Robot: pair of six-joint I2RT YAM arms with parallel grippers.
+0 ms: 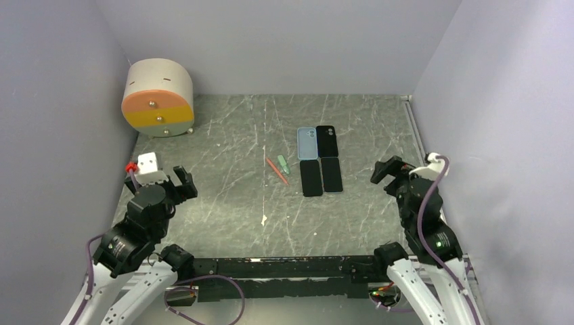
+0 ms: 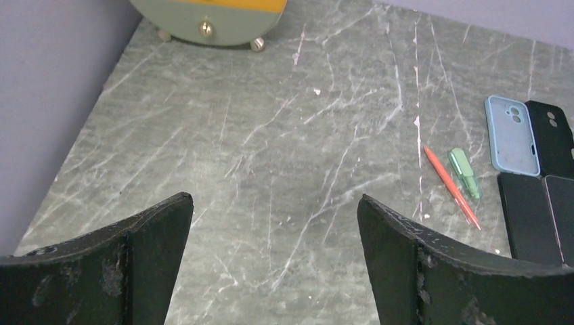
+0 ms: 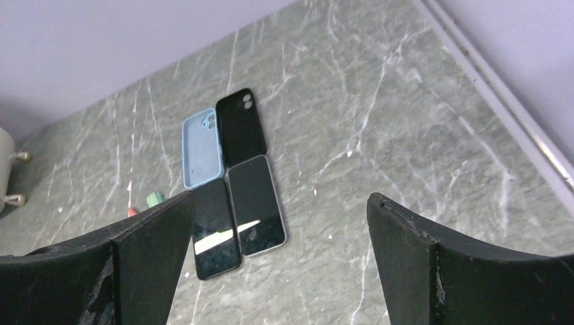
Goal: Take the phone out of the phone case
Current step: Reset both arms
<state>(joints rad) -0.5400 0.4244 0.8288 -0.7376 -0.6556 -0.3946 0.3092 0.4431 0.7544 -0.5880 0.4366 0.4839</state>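
top external shows the task's things in a tight two-by-two block just right of the table's middle. the light blue case (image 1: pixel 308 143) lies open side up at the block's 10 o'clock corner, and the black case (image 1: pixel 328 141) touches it at the 2 o'clock corner. below them lie a dark phone (image 1: pixel 311 178) and a pale-rimmed phone (image 1: pixel 331 175), both screen-up. from here i can see that neither case has a phone inside it.

the right gripper (image 1: pixel 384 175) hangs at about 4 o'clock from the block, well apart from it and above the table (image 1: pixel 223 135). my right wrist view looks over all four pieces. its jaws are spread wide with nothing between them. the right arm is folded back, elbow near its base.

the left gripper (image 1: pixel 184 183) sits at 8 o'clock from the block, farther off and angled toward 2 o'clock. its jaws are also parted wide and hold nothing, with bare marble showing between the fingers (image 2: pixel 149 237). that arm is folded too.

a red pen (image 1: pixel 277 171) and a short green marker (image 1: pixel 283 164) lie side by side at 9 o'clock, near the phones. a small white scrap (image 1: pixel 263 219) lies at 7 o'clock.

at 10 o'clock, in the far corner, stands a round drawer unit (image 1: pixel 158 98). its orange and yellow fronts are closed, so what is inside is hidden.
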